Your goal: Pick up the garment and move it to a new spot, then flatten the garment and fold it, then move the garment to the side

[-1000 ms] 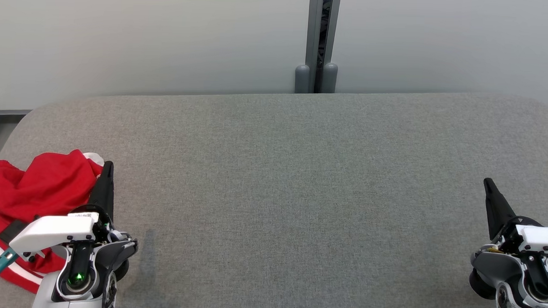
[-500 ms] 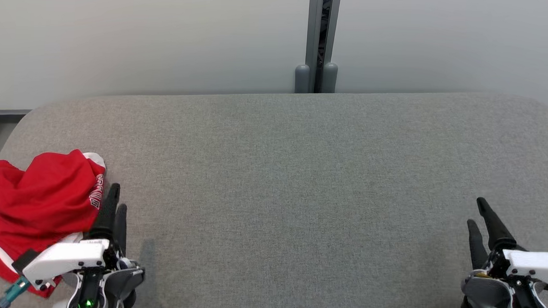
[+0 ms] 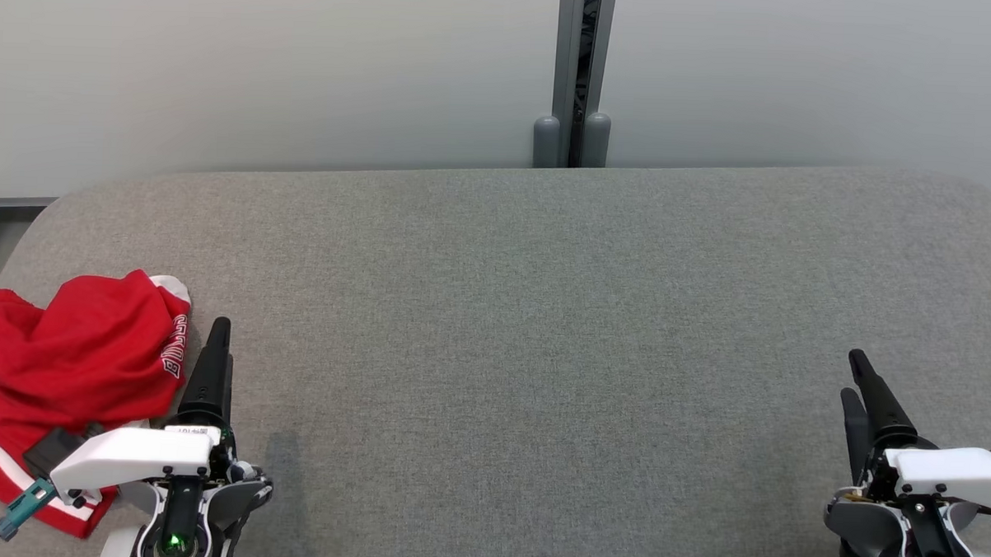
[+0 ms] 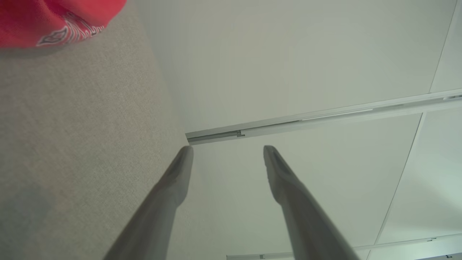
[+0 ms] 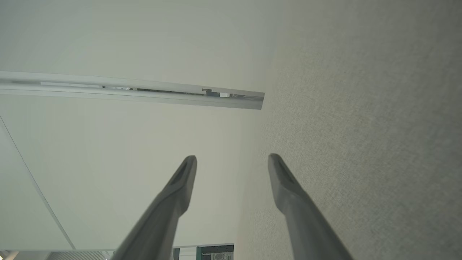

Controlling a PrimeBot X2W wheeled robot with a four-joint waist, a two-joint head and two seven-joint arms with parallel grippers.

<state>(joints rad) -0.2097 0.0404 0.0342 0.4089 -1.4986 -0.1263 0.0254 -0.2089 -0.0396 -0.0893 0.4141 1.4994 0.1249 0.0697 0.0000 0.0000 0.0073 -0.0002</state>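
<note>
The garment (image 3: 63, 379) is red with white trim and lettering, lying crumpled at the near left of the grey padded table (image 3: 527, 329). Its edge also shows in the left wrist view, the garment (image 4: 54, 20) at the top left corner. My left gripper (image 3: 217, 343) stands just to the right of it, apart from the cloth, and its two fingers (image 4: 173, 184) are spread with nothing between them. My right gripper (image 3: 855, 378) hovers at the near right over bare table, also open and empty, its fingers (image 5: 285, 184) spread in the right wrist view.
The table has rounded far corners and ends at a pale wall (image 3: 264, 64). A grey vertical post (image 3: 575, 75) with two rounded feet stands behind the middle of the far edge. The table's left edge (image 3: 10, 253) lies close beside the garment.
Both grippers went from shut to open. The left one shifted slightly right and back toward me, uncovering the garment's lettered edge. The right one also drew back a little.
</note>
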